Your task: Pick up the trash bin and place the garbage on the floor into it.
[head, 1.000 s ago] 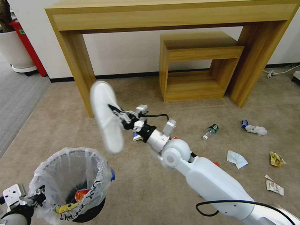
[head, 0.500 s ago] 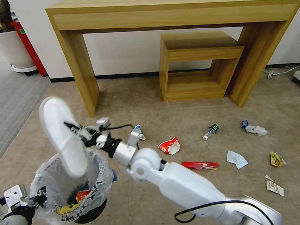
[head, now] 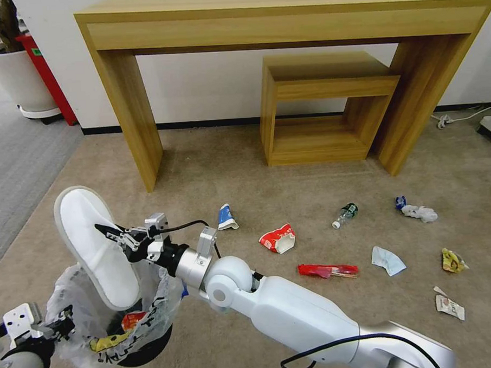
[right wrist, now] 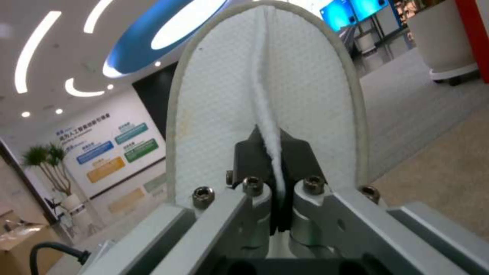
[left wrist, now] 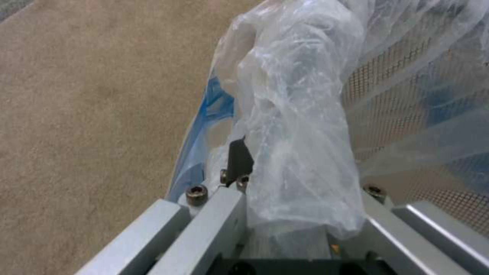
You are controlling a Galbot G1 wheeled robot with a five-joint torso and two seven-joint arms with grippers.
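My right gripper [head: 108, 234] [right wrist: 270, 151] is shut on a white slipper [head: 93, 245] [right wrist: 229, 95], pinching its strap, and holds it upright over the trash bin [head: 149, 340], with the lower end dipping inside the bag-lined rim [head: 169, 293]. At the near left my left gripper [head: 62, 324] [left wrist: 265, 160] is shut on the bin's rim and crinkly bag [left wrist: 295, 126]. Red and yellow wrappers [head: 119, 330] lie inside the bin. More garbage lies on the beige floor [head: 228, 168]: a crushed red-white bowl [head: 278, 239], a bottle [head: 344, 214], a blue mask [head: 387, 259], a red wrapper with sticks [head: 328, 270].
A wooden console table [head: 282, 19] and a smaller wooden stool [head: 323, 104] stand against the far wall. A blue-white scrap [head: 226, 217], tissue [head: 419, 212], a yellow wrapper [head: 453, 260] and a packet [head: 449, 306] lie around. A white planter [head: 18, 74] stands on the grey carpet strip [head: 11, 156].
My right arm has swung the slipper leftwards from mid-floor to above the bin and lowered its end into the bag. The left gripper and bin stayed put.
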